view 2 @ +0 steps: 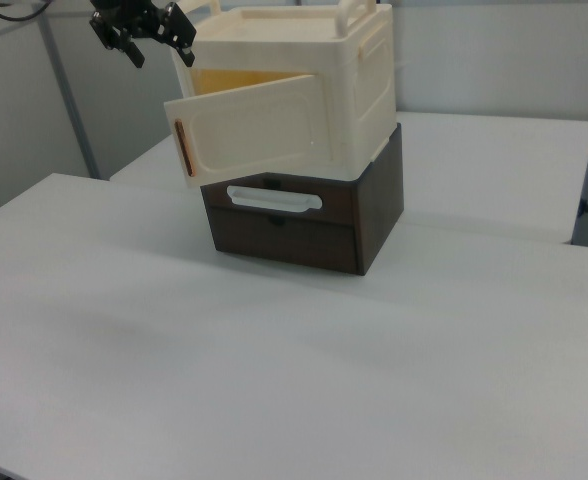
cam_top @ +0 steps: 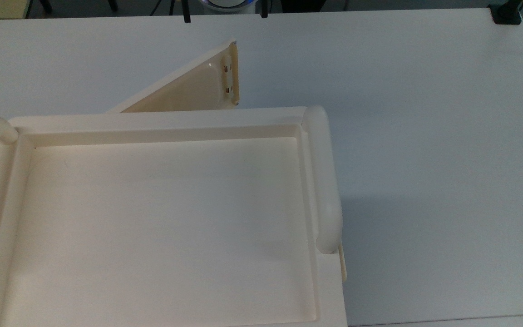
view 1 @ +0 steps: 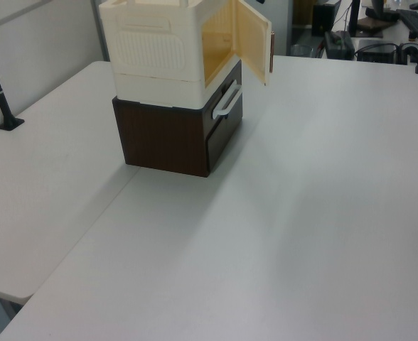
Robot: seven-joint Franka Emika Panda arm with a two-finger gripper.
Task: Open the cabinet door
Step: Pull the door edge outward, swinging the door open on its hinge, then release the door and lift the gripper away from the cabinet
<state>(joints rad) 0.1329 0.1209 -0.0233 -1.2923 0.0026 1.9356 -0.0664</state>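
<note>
Cream plastic cabinet door [view 2: 256, 128] hangs ajar at frame centre, probably light and stiff; best gripped along its free edge. Gripper [view 2: 142, 32], upper left, looks released.

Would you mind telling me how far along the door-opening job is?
Done: the flat cream-coloured cabinet door stands swung partly out from the cream-white plastic cabinet, its interior exposed. In hand: nothing; the black two-finger gripper is open, clear of the door. Left: swinging the door wide open.
</note>
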